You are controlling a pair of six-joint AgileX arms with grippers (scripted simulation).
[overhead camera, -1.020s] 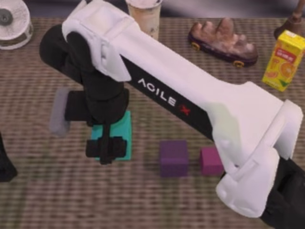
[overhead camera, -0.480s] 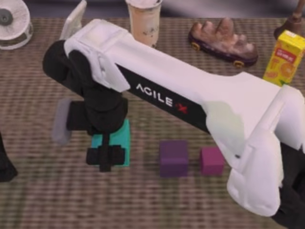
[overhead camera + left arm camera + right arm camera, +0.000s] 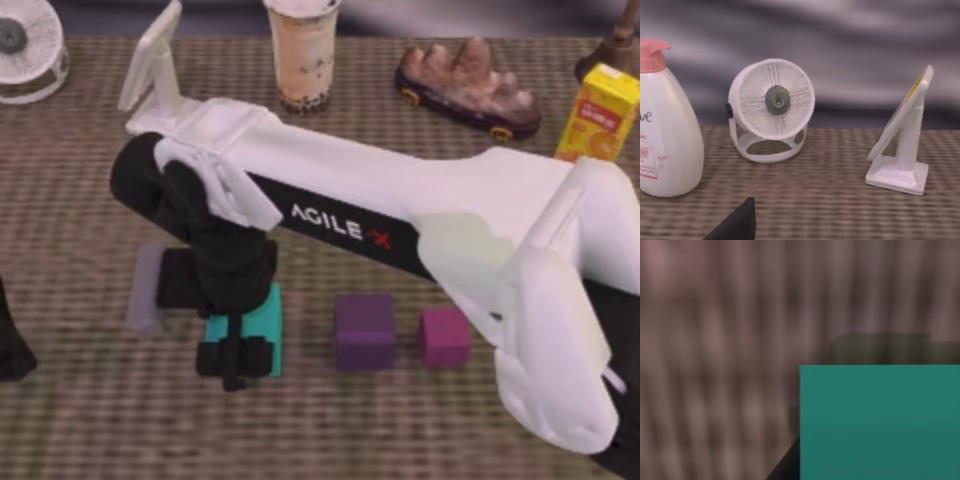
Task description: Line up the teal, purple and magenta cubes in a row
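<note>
The teal cube (image 3: 262,318) is held in my right gripper (image 3: 237,357), which is shut on it at the table's front left. My right arm reaches across from the right and covers most of the cube. In the right wrist view the teal cube (image 3: 880,422) fills the corner close to the camera, with a dark finger beside it. The purple cube (image 3: 364,331) lies on the mat to the right of the teal one. The smaller magenta cube (image 3: 444,336) sits just right of the purple one. All three are roughly level. My left gripper (image 3: 8,345) is parked at the left edge.
Along the back stand a white fan (image 3: 25,45), a white phone stand (image 3: 150,70), a milk tea cup (image 3: 303,45), a dark toy car (image 3: 468,85) and a yellow juice carton (image 3: 598,110). A white lotion bottle (image 3: 665,125) shows in the left wrist view.
My right gripper has carried the teal cube toward the table's front and slightly right, bringing it about level with the purple and magenta cubes. Those two cubes have not moved.
</note>
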